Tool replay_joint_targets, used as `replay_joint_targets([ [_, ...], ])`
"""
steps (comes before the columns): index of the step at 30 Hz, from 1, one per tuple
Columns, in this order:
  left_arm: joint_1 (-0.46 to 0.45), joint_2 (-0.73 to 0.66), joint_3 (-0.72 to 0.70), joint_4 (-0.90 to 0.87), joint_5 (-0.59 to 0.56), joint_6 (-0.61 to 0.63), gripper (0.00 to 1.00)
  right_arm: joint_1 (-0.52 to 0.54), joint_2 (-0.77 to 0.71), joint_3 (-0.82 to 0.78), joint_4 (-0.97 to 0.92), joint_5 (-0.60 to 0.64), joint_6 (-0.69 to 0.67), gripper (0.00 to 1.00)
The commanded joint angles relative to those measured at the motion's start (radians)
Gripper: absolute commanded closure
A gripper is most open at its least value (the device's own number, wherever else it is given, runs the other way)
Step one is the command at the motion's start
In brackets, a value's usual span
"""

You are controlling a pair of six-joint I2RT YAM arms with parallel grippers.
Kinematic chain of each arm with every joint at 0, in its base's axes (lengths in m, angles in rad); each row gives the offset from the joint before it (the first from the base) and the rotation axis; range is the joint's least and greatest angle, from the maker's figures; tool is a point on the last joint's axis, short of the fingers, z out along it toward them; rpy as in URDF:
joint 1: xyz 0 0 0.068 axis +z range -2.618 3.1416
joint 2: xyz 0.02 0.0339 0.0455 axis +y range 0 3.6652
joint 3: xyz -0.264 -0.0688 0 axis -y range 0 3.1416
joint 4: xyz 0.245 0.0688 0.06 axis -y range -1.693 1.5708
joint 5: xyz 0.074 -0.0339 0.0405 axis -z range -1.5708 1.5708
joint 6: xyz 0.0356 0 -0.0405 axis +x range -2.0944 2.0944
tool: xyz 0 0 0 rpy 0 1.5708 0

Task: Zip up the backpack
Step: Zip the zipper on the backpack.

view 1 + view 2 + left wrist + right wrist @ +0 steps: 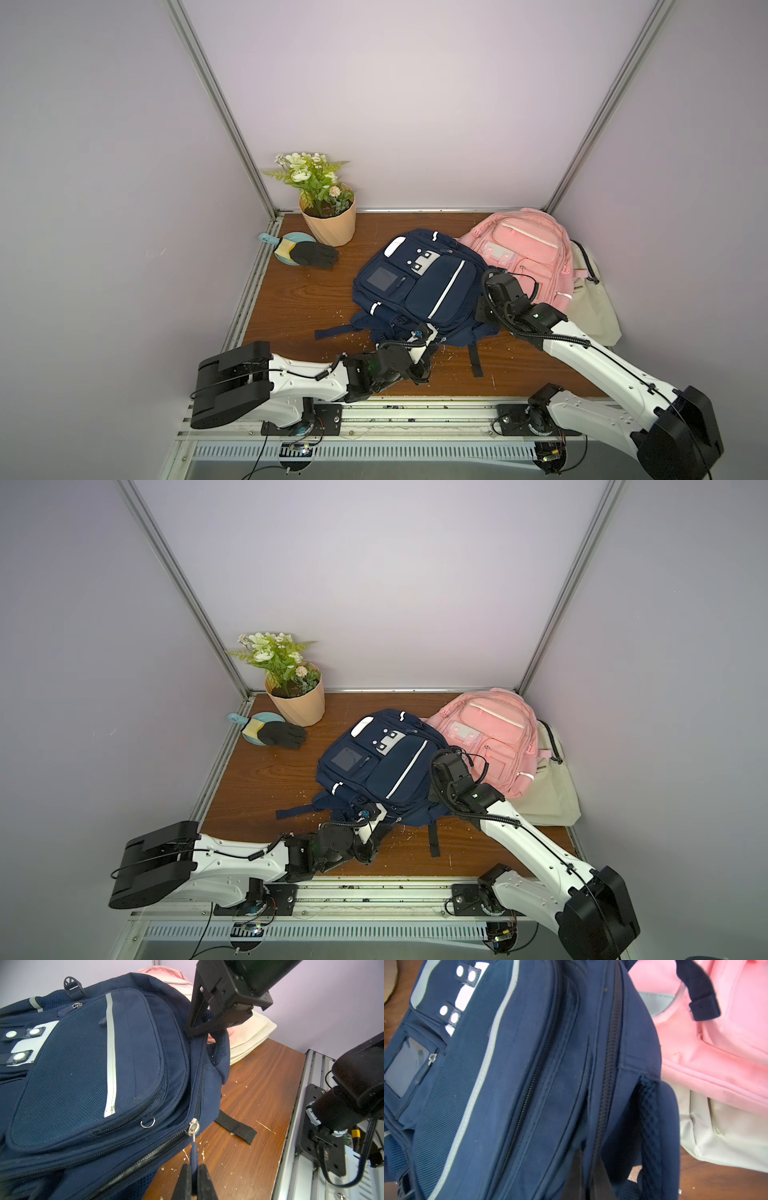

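A navy backpack (419, 286) (374, 766) lies face up in the middle of the wooden table. Its main zipper runs round the near edge, with the silver slider (194, 1126) at the corner. A blue zipper pull (194, 1151) hangs from the slider, and my left gripper (194, 1167) (417, 334) is shut on it. My right gripper (588, 1159) (195, 1030) (484, 311) is shut on the backpack's fabric (529, 1084) beside the zipper teeth (610, 1064), on the bag's right side.
A pink backpack (528, 253) leans behind the navy one on the right, with a cream tote bag (594, 299) beside it. At the back left stand a potted plant (328, 216) and a black glove (313, 253) on a blue dish. A black strap (476, 359) trails towards the front edge.
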Motion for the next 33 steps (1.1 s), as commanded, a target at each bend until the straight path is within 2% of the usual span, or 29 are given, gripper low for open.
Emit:
replay_joint_targets([
  [1, 0.063, -0.046, -0.079, -0.138, 0.017, -0.047, 1.00, -0.065, -0.026, 0.049, 0.052, 0.305, -0.062, 1.00],
  [9, 0.110, -0.068, -0.096, -0.247, -0.117, -0.093, 1.00, -0.127, -0.083, 0.082, 0.053, 0.285, -0.110, 1.00],
  [16, 0.290, -0.154, -0.146, -0.307, -0.167, -0.196, 1.00, -0.127, -0.109, 0.058, 0.059, 0.254, -0.122, 1.00],
  [19, 0.339, -0.156, -0.141, -0.314, -0.144, -0.185, 1.00, -0.127, -0.120, 0.034, 0.083, 0.216, -0.137, 1.00],
  [21, 0.339, -0.151, -0.133, -0.287, -0.079, -0.132, 0.99, -0.127, -0.116, 0.034, 0.100, 0.163, -0.172, 1.00],
  [23, 0.338, -0.157, -0.127, -0.274, -0.038, -0.106, 0.92, -0.125, -0.106, 0.048, 0.111, 0.130, -0.199, 1.00],
  [24, 0.338, -0.168, -0.124, -0.280, -0.036, -0.097, 0.84, -0.125, -0.098, 0.057, 0.115, 0.122, -0.213, 1.00],
  [26, 0.338, -0.214, -0.116, -0.300, -0.062, -0.085, 0.62, -0.126, -0.090, 0.080, 0.126, 0.117, -0.243, 1.00],
  [28, 0.340, -0.272, -0.092, -0.335, -0.137, -0.084, 0.38, -0.125, -0.078, 0.104, 0.131, 0.138, -0.270, 1.00],
  [30, 0.381, -0.298, -0.056, -0.366, -0.162, -0.073, 0.22, -0.125, -0.057, 0.120, 0.129, 0.169, -0.284, 1.00],
  [33, 0.566, -0.229, 0.029, -0.411, -0.036, -0.099, 0.18, -0.126, -0.019, 0.144, 0.104, 0.217, -0.281, 1.00],
])
